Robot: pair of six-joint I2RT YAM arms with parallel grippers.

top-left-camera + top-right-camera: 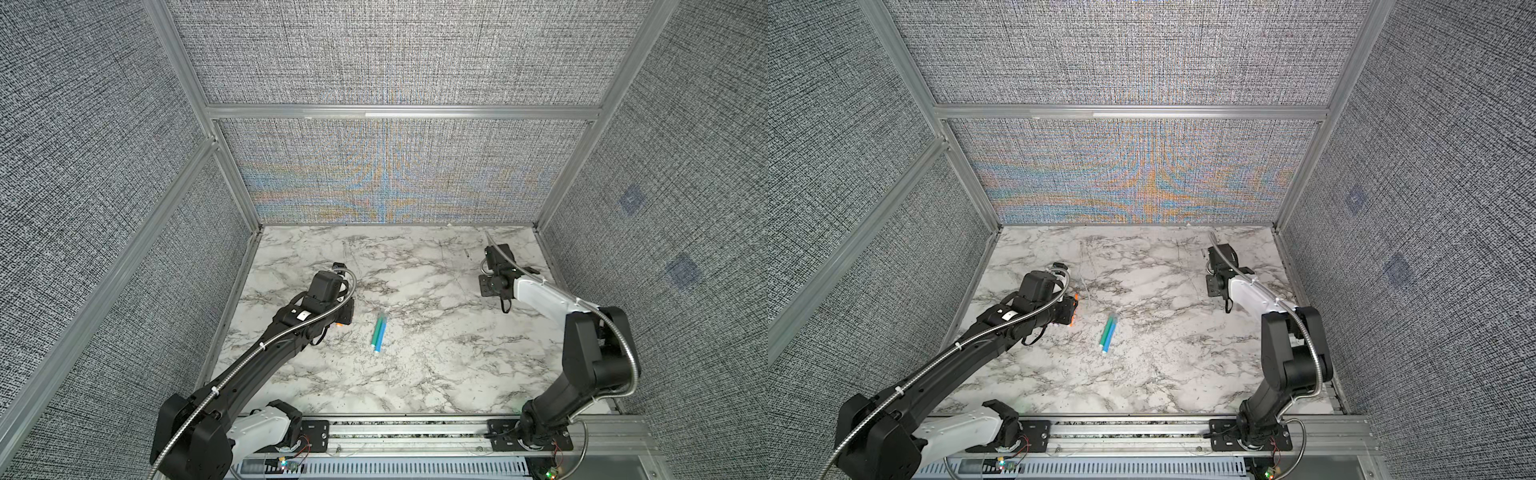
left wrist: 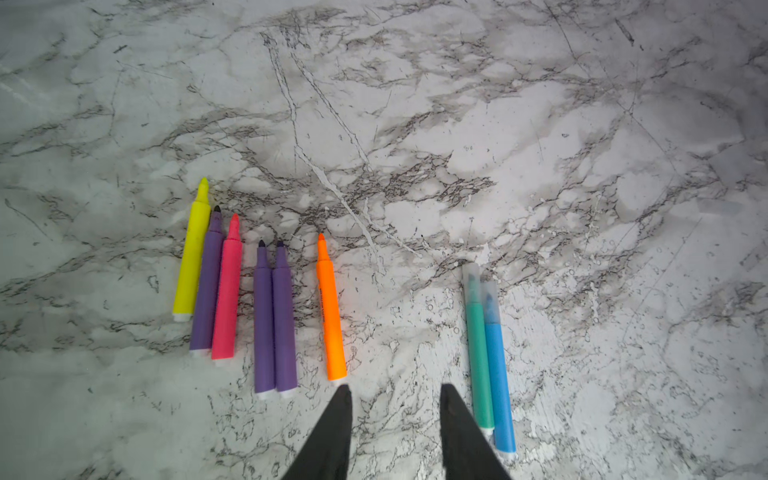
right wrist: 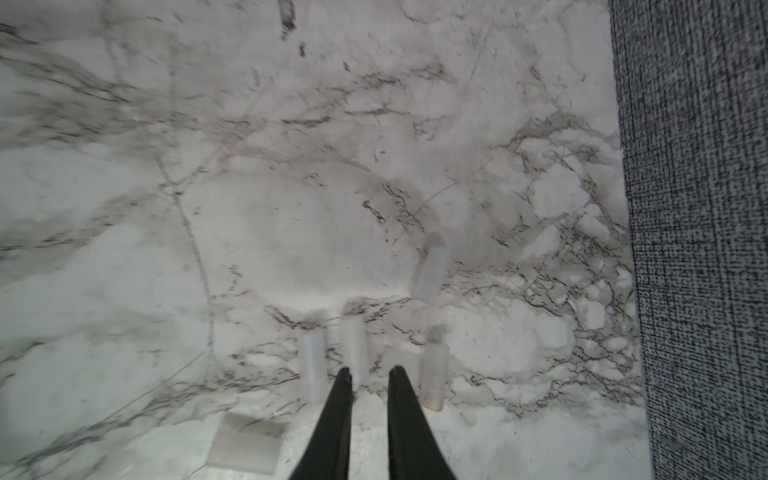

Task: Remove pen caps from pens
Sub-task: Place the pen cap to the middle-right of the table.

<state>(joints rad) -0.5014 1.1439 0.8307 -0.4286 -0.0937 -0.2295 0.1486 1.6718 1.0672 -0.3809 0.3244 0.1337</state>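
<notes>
In the left wrist view several uncapped pens lie side by side on the marble table (image 2: 540, 124): yellow (image 2: 191, 257), purple (image 2: 208, 286), pink (image 2: 227, 299), two more purple (image 2: 274, 324) and orange (image 2: 331, 320). To one side lie a green pen (image 2: 478, 361) and a blue pen (image 2: 498, 386), each with a clear cap (image 2: 471, 282) over its tip. My left gripper (image 2: 395, 390) is open and empty, between the orange and green pens. Both top views show the green and blue pair (image 1: 379, 332) (image 1: 1108, 334). Several loose pen caps (image 3: 312, 365) (image 3: 434, 374) (image 3: 430, 270) lie just beyond my right gripper (image 3: 370, 374), which is partly open.
A pale, flat translucent rectangle (image 3: 245, 440) lies beside the right fingers. The fabric side wall (image 3: 698, 249) stands close to the right gripper at the table's far right corner. The left arm (image 1: 291, 328) hides most of the uncapped pens from both top views.
</notes>
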